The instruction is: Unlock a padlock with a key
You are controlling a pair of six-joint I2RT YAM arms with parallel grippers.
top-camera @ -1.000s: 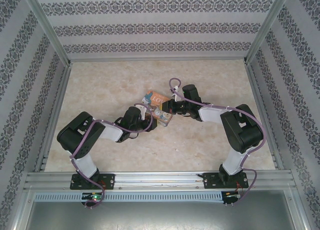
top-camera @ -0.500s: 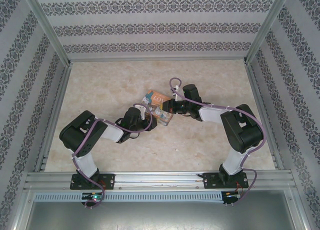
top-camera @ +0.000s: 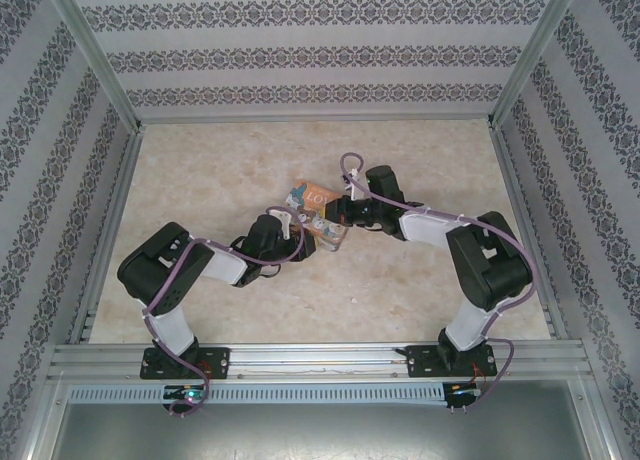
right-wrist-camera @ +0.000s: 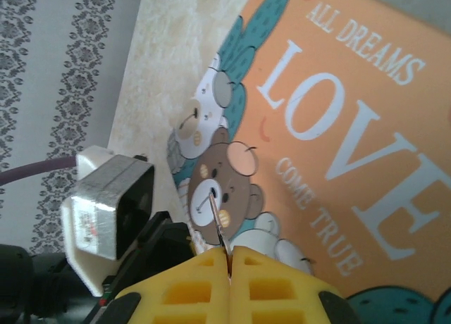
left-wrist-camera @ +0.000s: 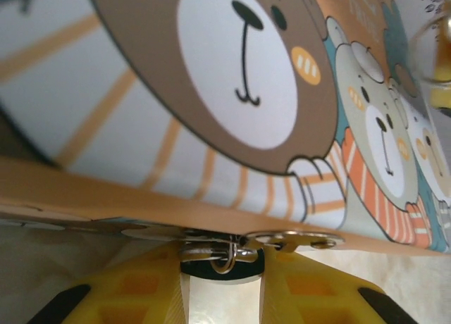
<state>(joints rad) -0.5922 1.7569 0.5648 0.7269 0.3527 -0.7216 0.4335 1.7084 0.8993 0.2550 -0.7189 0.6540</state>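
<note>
Overhead, the two arms meet at the middle of the table [top-camera: 220, 170]. The left gripper [top-camera: 293, 230] is at the near left side of the bear-print tin box [top-camera: 312, 197], and the right gripper [top-camera: 337, 215] is at its right side. From this height the padlock and the key are too small to tell, and the fingers' state is not clear.

The wrist views give what the top view cannot. In the left wrist view the tin box [left-wrist-camera: 246, 91] is very near, with its brown bear face above. Under its orange edge sits a small metal latch [left-wrist-camera: 296, 238]. The padlock [left-wrist-camera: 243, 268] hangs there, its thin silver shackle [left-wrist-camera: 224, 259] going through the latch. The left gripper [left-wrist-camera: 224, 276] has its yellow fingers [left-wrist-camera: 141, 289] on both sides of the dark padlock body and appears to pinch it, with a narrow gap between them.

In the right wrist view the lid of the tin box [right-wrist-camera: 338, 127] reads "ALL DREAMS LOVE COME TRUE". The right gripper [right-wrist-camera: 230, 253] has its yellow fingers [right-wrist-camera: 190, 289] pressed together on the key [right-wrist-camera: 217, 222], whose thin blade sticks out from between the tips over the lid, pointing to a bear picture. At the left of this view is the white camera [right-wrist-camera: 106, 218] of the left wrist.
</note>
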